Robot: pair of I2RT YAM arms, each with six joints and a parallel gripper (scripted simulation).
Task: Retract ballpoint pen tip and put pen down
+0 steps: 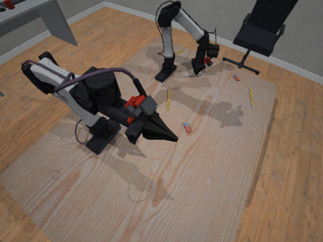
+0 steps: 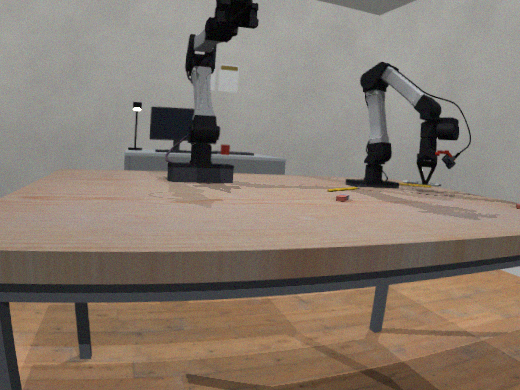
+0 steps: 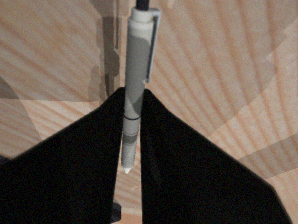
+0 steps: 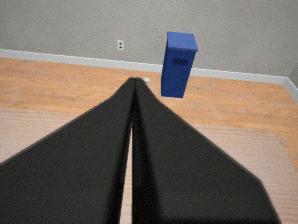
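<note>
Ballpoint pen (image 1: pixel 189 76) (image 2: pixel 436 185) (image 3: pixel 135 70) lies between the fingers of the left gripper (image 1: pixel 196 73) (image 2: pixel 426 183) (image 3: pixel 133 97), very low over the worktop (image 1: pixel 199 174) (image 2: pixel 250 215); whether it touches the wood I cannot tell. Going left to right in the top view, the right gripper (image 1: pixel 177 139) (image 2: pixel 246 15) (image 4: pixel 134 87) comes first, raised high, its fingers pressed together on nothing, and it is well apart from the pen. Next come a yellow pencil (image 1: pixel 168 99) (image 2: pixel 343 189), then another pencil (image 1: pixel 179 51) beyond it near the left arm's base, and a red and blue eraser (image 1: pixel 187 127) (image 2: pixel 342 198). After these is the pen, pinched around its middle by the left gripper, which points down. What matters now is the pen's long axis: it runs nearly level with the worktop and crosswise to the downward fingers, so a slight lowering and a straight release should let it settle flat. In the left wrist view the writing end points toward the bottom and the clip is at the upper right; the button end runs out of the top edge. Only a small pale cone shows at the writing end, so I judge the tip is likely retracted, though it is too small to be sure. Farther right, a second eraser (image 1: pixel 236 77) and a third pencil (image 1: pixel 251 97) lie well apart from the pen.
</note>
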